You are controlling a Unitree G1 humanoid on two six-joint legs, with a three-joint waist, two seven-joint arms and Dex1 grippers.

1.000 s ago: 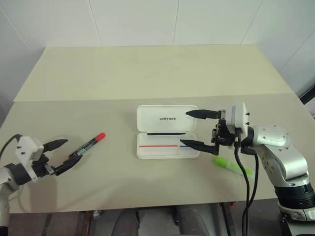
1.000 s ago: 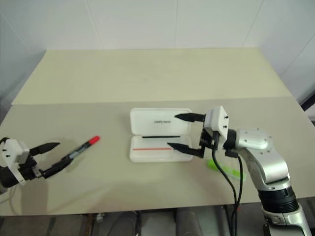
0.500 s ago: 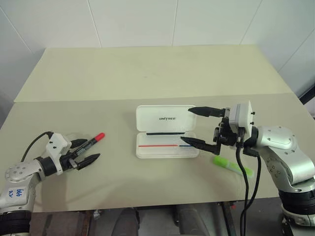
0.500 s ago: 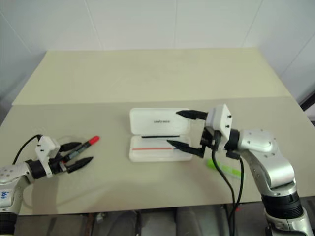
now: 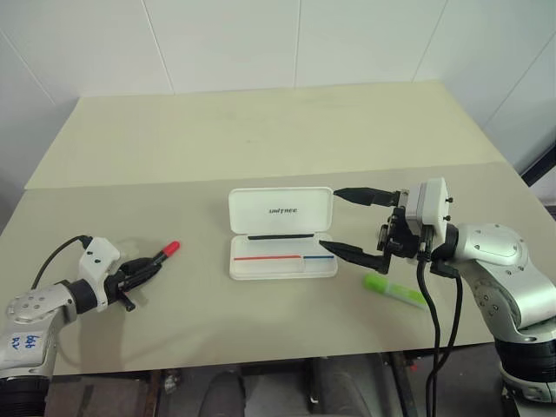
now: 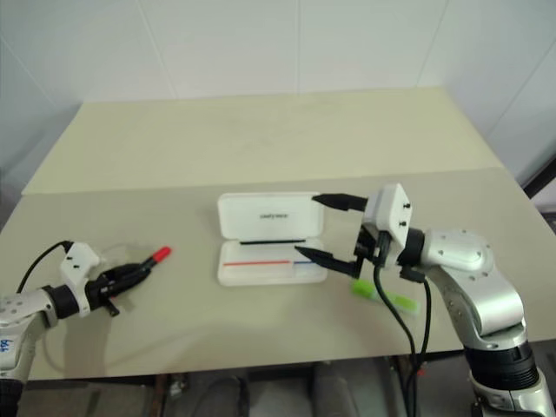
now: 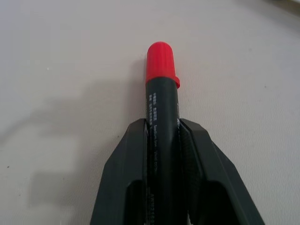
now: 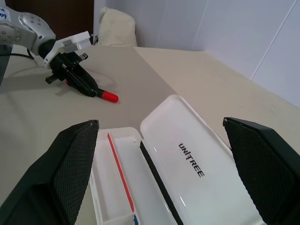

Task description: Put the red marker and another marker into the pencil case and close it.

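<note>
Left hand point(image 5: 139, 269): fingers clamped on the dark barrel of the slim red-capped marker point(image 7: 161, 108), low on the beige surface point(image 5: 261, 139).
Right hand point(image 5: 349, 224): fingers wide apart, empty, hovering at the right end of the white hard-plastic hinged case point(image 5: 280, 233), which lies open.
Lime-green chunky marker point(image 5: 393, 291): flat on the surface, near the case's right end.

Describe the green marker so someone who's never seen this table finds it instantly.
Start at the beige table and find the open white pencil case near the middle. Just off the case's right end, toward the table's near edge, the green marker lies flat under the open right gripper. It is lime green and lies free; the red marker sits in the left gripper.
</note>
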